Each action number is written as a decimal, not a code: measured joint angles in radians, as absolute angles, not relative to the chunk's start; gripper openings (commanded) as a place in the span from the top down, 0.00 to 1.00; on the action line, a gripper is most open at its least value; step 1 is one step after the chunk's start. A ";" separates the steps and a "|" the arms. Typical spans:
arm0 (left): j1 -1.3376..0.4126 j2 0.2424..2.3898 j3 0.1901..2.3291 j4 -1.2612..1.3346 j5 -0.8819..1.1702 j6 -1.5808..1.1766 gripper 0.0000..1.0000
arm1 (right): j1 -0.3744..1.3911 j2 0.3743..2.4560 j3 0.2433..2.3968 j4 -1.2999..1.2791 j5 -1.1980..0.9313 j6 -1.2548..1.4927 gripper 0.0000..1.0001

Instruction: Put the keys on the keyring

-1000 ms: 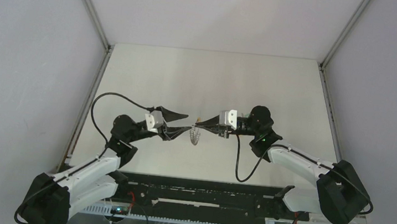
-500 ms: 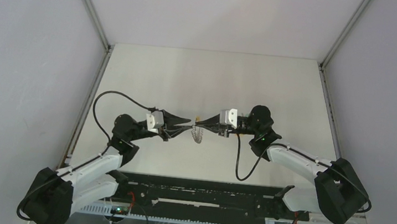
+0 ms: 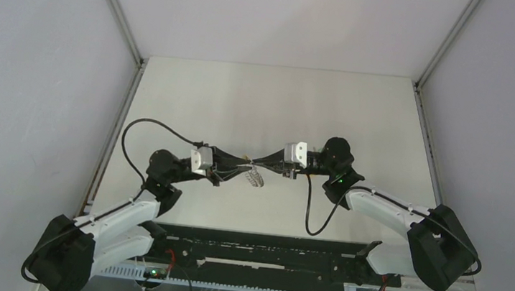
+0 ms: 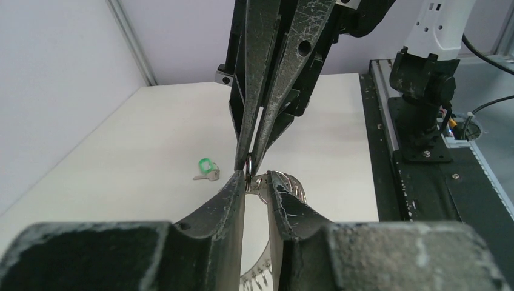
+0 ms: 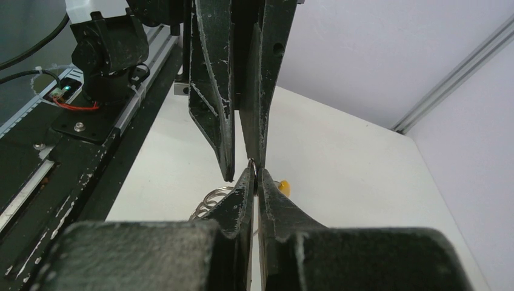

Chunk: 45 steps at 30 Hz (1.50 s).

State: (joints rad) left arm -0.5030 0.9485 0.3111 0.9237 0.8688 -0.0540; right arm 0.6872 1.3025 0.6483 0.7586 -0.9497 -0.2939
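On my overhead feed the left arm, white shells with black joints, reaches in towards the middle of the pale, matte worktop (image 3: pixel 330 110). The green key (image 4: pixel 207 168) lies flat there, right of where the claws meet: a small grey metal blade with a rounded, glossy green plastic head.

The left claw (image 3: pixel 244 163) has scuffed black fingers tapering to points. They are drawn in to a narrow slit with a bit of silver metal sitting in it. I cannot tell whether the claw is actually pinching that metal.

The keyring (image 3: pixel 255 178) hangs just below the point where the two claws meet tip to tip. It looks like a bunch of thin, shiny grey wire loops. I cannot tell whether its lower end touches the worktop.

The right claw (image 3: pixel 255 165), equally scratched and dark, is pressed closed on one thin loop of the keyring. Just right of its fingers, my right wrist feed shows the smooth, rounded plastic head of the orange key (image 5: pixel 282 187). Its blade is hidden.
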 measured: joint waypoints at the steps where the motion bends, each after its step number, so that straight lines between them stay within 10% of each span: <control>1: -0.503 0.951 0.311 0.926 0.868 -0.054 0.80 | 0.688 1.303 0.648 0.759 -0.950 -0.294 1.00; 30: -0.509 0.901 0.309 0.858 0.804 -0.012 1.00 | 0.696 1.302 0.650 0.760 -0.944 -0.289 1.00; 45: -0.719 0.773 0.408 0.283 0.399 0.308 1.00 | 0.701 1.214 0.660 0.408 -0.818 -0.440 0.81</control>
